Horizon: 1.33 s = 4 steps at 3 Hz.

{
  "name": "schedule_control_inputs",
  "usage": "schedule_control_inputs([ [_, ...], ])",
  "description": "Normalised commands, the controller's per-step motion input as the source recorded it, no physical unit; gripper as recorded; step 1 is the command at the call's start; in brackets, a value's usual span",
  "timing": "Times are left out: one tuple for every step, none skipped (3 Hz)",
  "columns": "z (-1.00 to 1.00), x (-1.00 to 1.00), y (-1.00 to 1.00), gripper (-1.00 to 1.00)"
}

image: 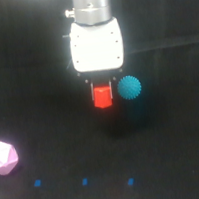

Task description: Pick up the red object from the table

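Pincer (102,89) grips red object (102,97) (ball (130,87) beside).

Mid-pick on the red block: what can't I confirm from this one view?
- Exterior view: gripper fingers are only thin pale strips at this size, so contact with the red object is unclear.
- Whether the red object is lifted: unclear.
- Gap to cyan spiky ball: depth unreadable.
- Arm cut off at top edge.

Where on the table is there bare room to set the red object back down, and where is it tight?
Bare black table lies between the pink polyhedron and the gripper, and across the front near the blue marks. The exterior view's right is open too. It is crowded only at the gripper, where the red object sits beside the cyan spiky ball.
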Motion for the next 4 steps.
schedule_control_inputs([
  [0.37,0.23,1.0,-0.99],
  [0.49,0.27,0.39,-1.0],
  [-0.58,-0.04,-0.26,-0.76],
  [-0.18,0.01,-0.53,-1.0],
])
